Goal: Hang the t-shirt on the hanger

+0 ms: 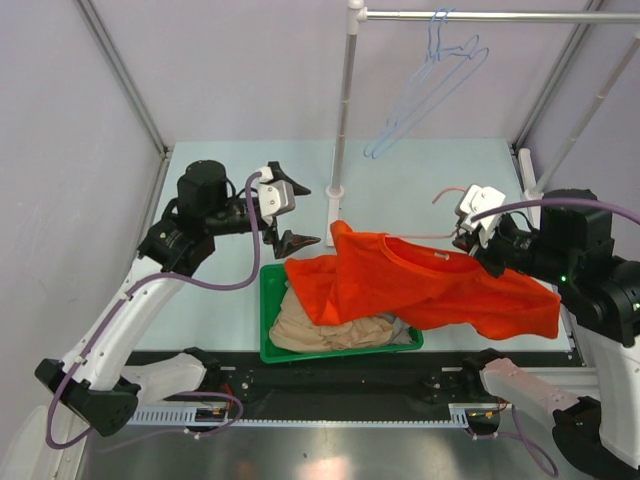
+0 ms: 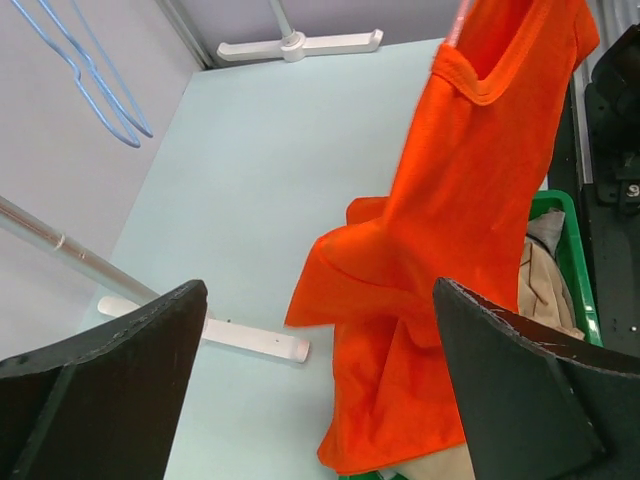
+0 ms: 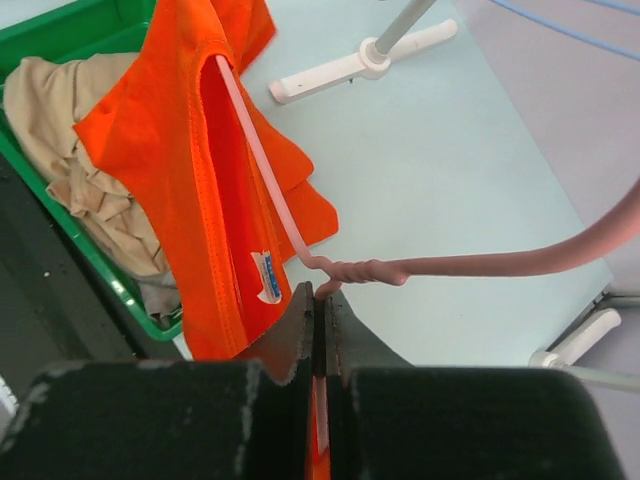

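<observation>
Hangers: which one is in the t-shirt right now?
The pink hanger, held by the right gripper, with one arm threaded into the t-shirt collar. The blue hangers hang bare on the rail.

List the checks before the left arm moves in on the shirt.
1. Right gripper shut on the hanger at its neck: ok.
2. Hanger arm inside the t-shirt collar: ok.
3. Left gripper open, empty, apart from the cloth: ok.
4. T-shirt clear of the green bin: not ok, its lower part hangs over it.
5. Hanger's far end seated in a shoulder: cannot tell, cloth hides it.
</observation>
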Controlling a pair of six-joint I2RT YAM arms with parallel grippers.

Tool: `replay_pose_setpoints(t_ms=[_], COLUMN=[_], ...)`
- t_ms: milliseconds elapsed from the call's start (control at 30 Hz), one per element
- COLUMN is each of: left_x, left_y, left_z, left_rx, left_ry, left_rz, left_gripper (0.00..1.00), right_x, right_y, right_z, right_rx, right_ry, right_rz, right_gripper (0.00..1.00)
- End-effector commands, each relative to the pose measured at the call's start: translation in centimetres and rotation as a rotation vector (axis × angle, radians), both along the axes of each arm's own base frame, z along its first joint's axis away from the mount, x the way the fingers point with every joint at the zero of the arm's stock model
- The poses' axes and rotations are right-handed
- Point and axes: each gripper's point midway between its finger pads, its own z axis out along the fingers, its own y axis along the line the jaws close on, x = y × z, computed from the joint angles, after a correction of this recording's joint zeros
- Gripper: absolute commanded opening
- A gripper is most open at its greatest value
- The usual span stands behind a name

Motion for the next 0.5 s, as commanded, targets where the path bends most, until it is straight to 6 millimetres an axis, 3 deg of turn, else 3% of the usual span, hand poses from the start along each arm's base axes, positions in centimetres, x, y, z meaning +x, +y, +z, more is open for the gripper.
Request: replay_pose_setpoints(t_ms=[0, 233, 333, 467], left_x=[-0.6, -2.3, -3.2, -4.1], left_y=[-1.5, -5.9, -6.9, -7.8], left_z=[1.0, -0.6, -1.9, -3.5], left_rx=[-0.030, 0.070, 0.104, 0.142], left_ry=[-0.042, -0.055, -0.030, 0.015], left_rz=[-0.061, -0.180, -0.224, -0.266], left_gripper=[0.99, 0.88, 0.73, 0.44], right_x=[-0.9, -0.6, -0.3, -0.1], right_y=[0.3, 2.4, 2.9, 3.7], right_z=[-0.8, -0.4, 0.3, 0.8], right_rx=[0.054, 0.113, 0.127, 0.141], right_ry=[0.067, 0.088, 0.077, 0.068], right_rz=[-0.015, 0.061, 0.079, 0.112], right_gripper=[0.00, 0.00, 0.00, 0.00])
